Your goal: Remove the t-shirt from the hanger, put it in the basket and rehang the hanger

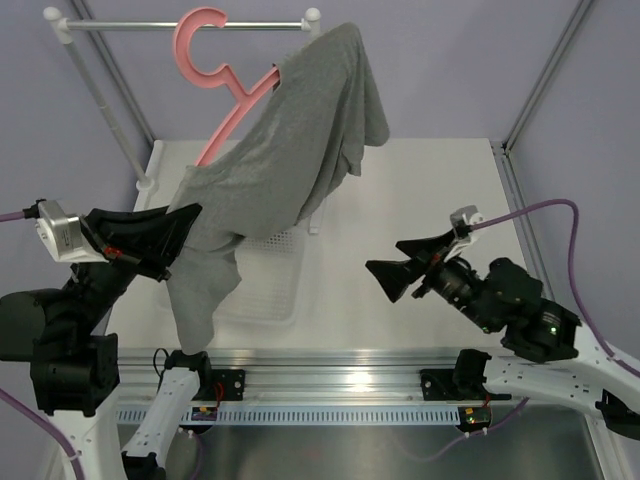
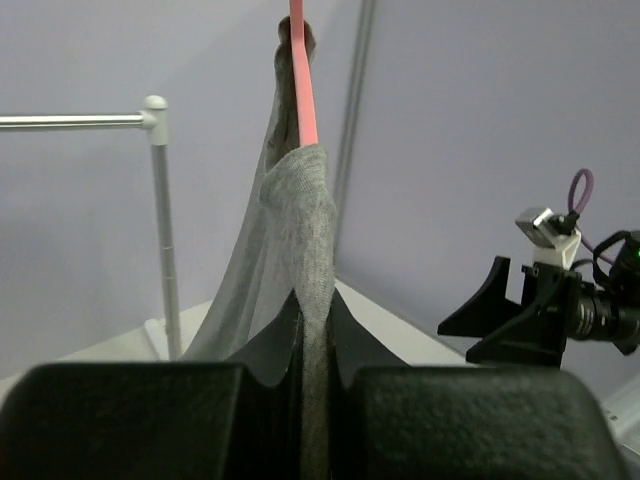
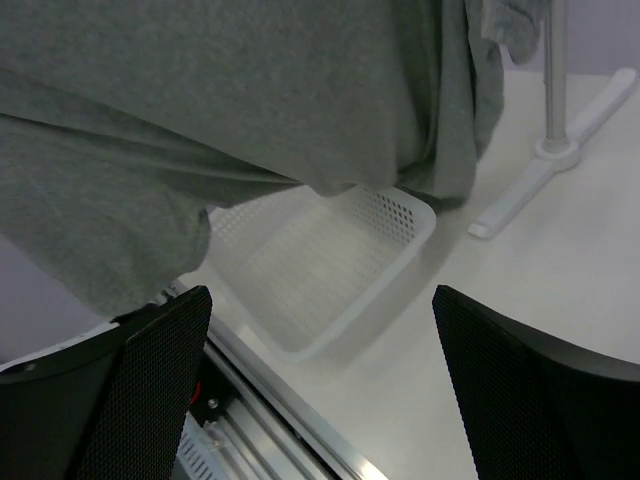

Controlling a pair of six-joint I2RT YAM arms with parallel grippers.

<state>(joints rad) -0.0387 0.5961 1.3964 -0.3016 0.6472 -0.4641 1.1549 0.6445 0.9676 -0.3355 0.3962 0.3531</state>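
The grey t-shirt [image 1: 290, 130] hangs askew on the pink hanger [image 1: 215, 65], whose hook is off the rail, in front of it. One shoulder is still draped over the hanger's right end, while the bare left arm of the hanger shows beside the cloth. My left gripper [image 1: 183, 235] is shut on a fold of the t-shirt's lower left part, which is stretched toward it. In the left wrist view, the t-shirt [image 2: 295, 220] runs up from the left gripper [image 2: 315, 325] to the hanger [image 2: 303, 90]. My right gripper [image 1: 385, 257] stands open and apart from the cloth, to the right. In its own view, the right gripper [image 3: 318, 297] holds nothing, with the t-shirt [image 3: 250, 100] above it.
A white perforated basket [image 1: 275, 300] lies on the table under the shirt; its rim [image 3: 405, 250] shows in the right wrist view. The white-and-metal rail [image 1: 250, 25] spans the back, with posts [image 1: 100, 100] and a foot [image 3: 540, 165] on the table. Frame uprights stand at the sides.
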